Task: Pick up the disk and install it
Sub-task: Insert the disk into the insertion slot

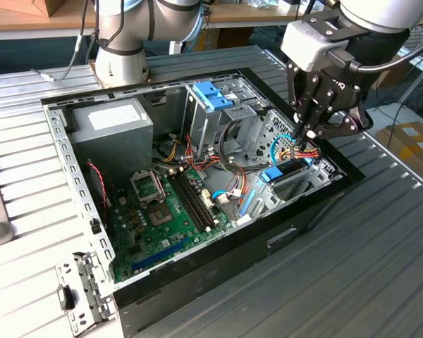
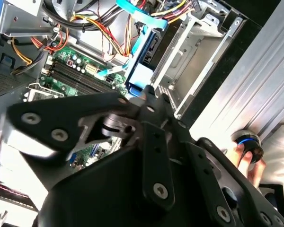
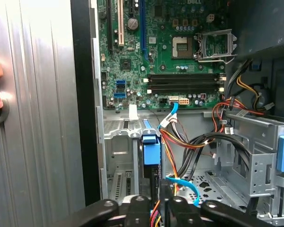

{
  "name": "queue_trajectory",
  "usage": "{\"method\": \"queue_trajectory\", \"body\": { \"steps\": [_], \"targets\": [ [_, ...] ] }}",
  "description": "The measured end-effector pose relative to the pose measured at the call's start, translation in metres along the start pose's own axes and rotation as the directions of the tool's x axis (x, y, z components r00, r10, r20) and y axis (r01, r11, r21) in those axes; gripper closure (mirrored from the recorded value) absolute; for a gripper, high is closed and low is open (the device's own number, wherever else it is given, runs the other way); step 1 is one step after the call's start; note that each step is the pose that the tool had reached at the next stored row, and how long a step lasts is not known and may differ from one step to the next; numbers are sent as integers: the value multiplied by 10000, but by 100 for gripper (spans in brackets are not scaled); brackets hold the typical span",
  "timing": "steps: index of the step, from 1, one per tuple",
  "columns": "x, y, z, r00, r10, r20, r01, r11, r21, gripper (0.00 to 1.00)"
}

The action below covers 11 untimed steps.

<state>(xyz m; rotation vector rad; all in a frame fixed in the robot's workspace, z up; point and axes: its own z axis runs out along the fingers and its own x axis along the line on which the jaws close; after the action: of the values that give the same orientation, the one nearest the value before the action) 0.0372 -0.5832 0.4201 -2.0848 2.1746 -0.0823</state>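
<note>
The disk (image 1: 289, 173), silver-grey with blue rails, stands on edge and slightly tilted in the drive bay at the corner of the open computer case (image 1: 296, 232) on the exterior view's right. In the first wrist view, the disk (image 3: 151, 153) appears edge-on, running down between my fingers. In the second wrist view, the blue rail of the disk (image 2: 142, 75) lies just beyond the black linkage. My gripper (image 1: 307, 138) hangs right over the disk's upper end. The gripper (image 3: 159, 208) has its fingers close on either side of the disk and is still closing on it.
Orange, yellow and blue cables (image 1: 290, 144) run close by the fingers. A drive cage with a blue clip (image 1: 213, 95), a grey power-supply box (image 1: 111, 127) and the green motherboard (image 1: 170, 211) fill the case. A person's hand (image 2: 244, 155) rests on a round device on the table beside the case.
</note>
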Motion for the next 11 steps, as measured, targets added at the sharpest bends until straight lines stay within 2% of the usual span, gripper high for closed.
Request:
{"method": "queue_trajectory", "body": {
  "steps": [1,2,6,8,9,11],
  "targets": [
    [0,-20,8,10000,2,-1,-2,10000,-33,88],
    [-2,-85,28,10000,5,-3,-5,9999,-113,90],
    [-8,-259,69,10000,10,-17,-11,9997,-256,90],
    [-11,-333,82,10000,18,-27,-19,9992,-391,90],
    [-12,-376,90,10000,26,-41,-29,9980,-626,90],
    [-14,-430,100,10000,46,-66,-52,9947,-1026,90]
  ]
}}
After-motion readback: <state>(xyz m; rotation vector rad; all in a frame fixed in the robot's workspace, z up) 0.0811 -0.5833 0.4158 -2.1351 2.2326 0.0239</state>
